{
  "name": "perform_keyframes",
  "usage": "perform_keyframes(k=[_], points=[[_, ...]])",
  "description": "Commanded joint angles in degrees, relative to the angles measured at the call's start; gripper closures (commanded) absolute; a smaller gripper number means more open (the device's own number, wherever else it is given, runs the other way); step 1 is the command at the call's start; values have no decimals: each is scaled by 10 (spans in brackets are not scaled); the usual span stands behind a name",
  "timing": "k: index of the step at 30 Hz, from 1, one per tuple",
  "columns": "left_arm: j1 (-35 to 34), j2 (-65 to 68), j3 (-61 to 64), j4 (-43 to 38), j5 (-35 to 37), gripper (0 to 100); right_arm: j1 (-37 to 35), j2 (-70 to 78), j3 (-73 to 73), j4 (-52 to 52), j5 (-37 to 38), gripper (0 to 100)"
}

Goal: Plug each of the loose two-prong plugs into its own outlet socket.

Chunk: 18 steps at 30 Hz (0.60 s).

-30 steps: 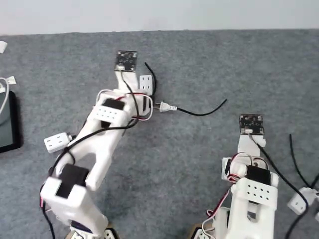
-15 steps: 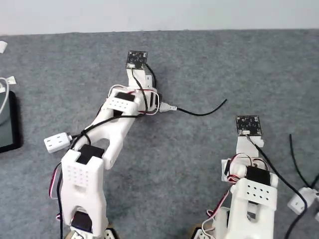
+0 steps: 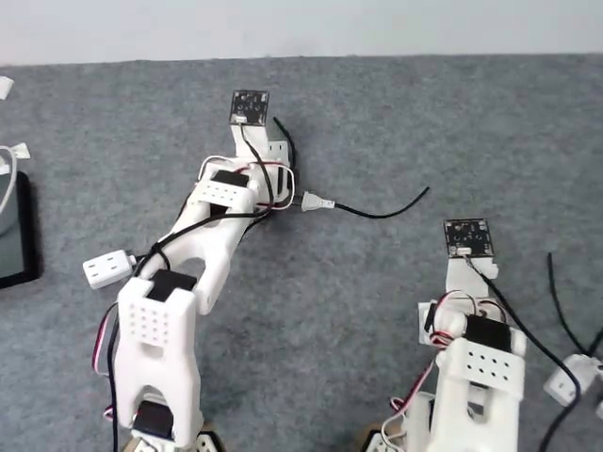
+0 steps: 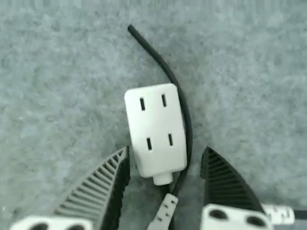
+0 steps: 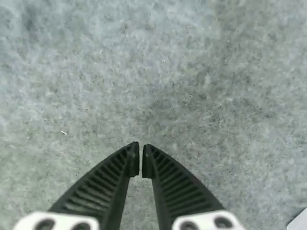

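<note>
Your left wrist view shows what the high view half hides: the white outlet block (image 4: 156,129) lies face up, its near end between the part-open, empty jaws of the left gripper (image 4: 167,152), with a black cord (image 4: 178,91) alongside. From above, a loose two-prong plug (image 3: 317,201) lies just beside that arm, toward the far edge of the grey mat (image 3: 396,301). Your right gripper (image 5: 140,147) is closed on nothing.

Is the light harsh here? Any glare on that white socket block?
Left wrist view: the white two-outlet socket block is evenly lit, no glare, a faint shadow at its edge. High view: the left arm casts barely any shadow on the grey carpet. Right wrist view: a dim patch ahead of the right gripper.
</note>
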Motion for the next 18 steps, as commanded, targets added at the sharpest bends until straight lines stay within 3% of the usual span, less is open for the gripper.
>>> perform_keyframes(k=[1,5,9,18], points=[[2,15,-47,-15,-1,808,-6,-7,-2,-3,6,987],[7,36,-56,-15,-1,832,-6,-7,-2,-3,6,987],[11,42,-56,-15,-1,998,-6,-7,-2,-3,6,987],[31,-15,-37,69,0,988,-6,-7,-2,-7,4,987]])
